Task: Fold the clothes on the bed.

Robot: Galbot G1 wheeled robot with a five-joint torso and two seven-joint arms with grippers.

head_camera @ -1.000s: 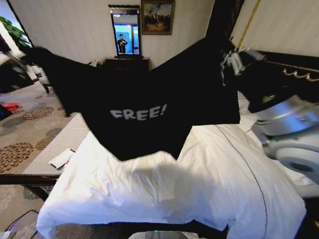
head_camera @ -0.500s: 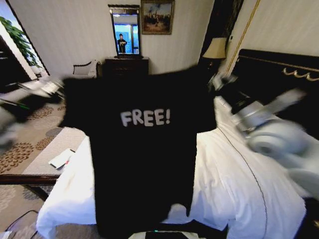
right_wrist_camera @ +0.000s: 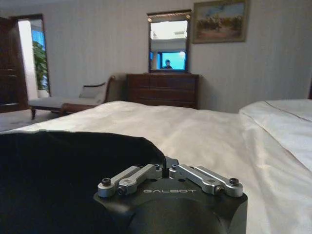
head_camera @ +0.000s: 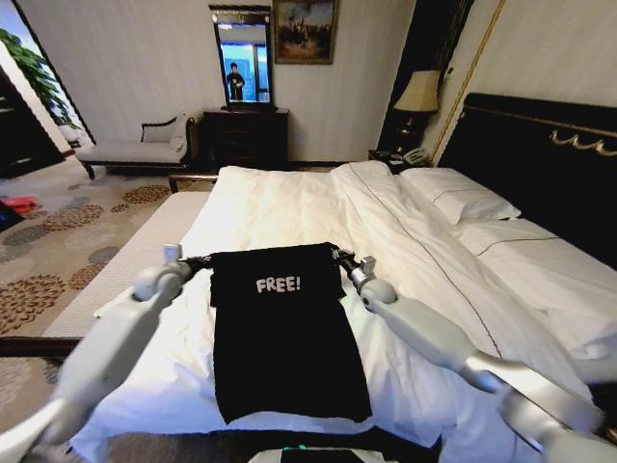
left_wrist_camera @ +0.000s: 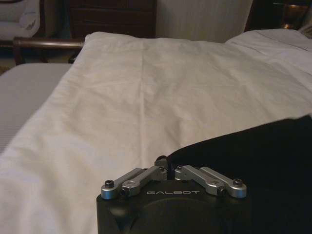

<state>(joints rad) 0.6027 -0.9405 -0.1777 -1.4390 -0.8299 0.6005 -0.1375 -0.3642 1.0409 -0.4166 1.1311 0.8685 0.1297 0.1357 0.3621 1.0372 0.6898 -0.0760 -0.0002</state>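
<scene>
The black T-shirt (head_camera: 284,347) with white "FREE!" lettering lies flat, chest up, on the white duvet of the bed (head_camera: 289,203), its hem reaching the bed's near edge. My left gripper (head_camera: 200,260) sits at the shirt's left shoulder corner and my right gripper (head_camera: 340,257) at its right shoulder corner. In the left wrist view the left gripper (left_wrist_camera: 167,163) is shut on the black cloth's edge (left_wrist_camera: 253,161). The right gripper (right_wrist_camera: 165,161) in the right wrist view is likewise shut on the cloth (right_wrist_camera: 63,165). Both sleeves show as short flaps at the shirt's upper sides.
White pillows (head_camera: 461,193) lie against the dark headboard (head_camera: 540,164) on the right. A grey striped bench (head_camera: 125,260) runs along the bed's left side. Beyond stand a pale chaise (head_camera: 135,149), a dark dresser (head_camera: 246,135) and a bedside lamp (head_camera: 417,94).
Both arms have come down and forward. The T-shirt, earlier held up spread in the air before the camera, now lies flat on the duvet.
</scene>
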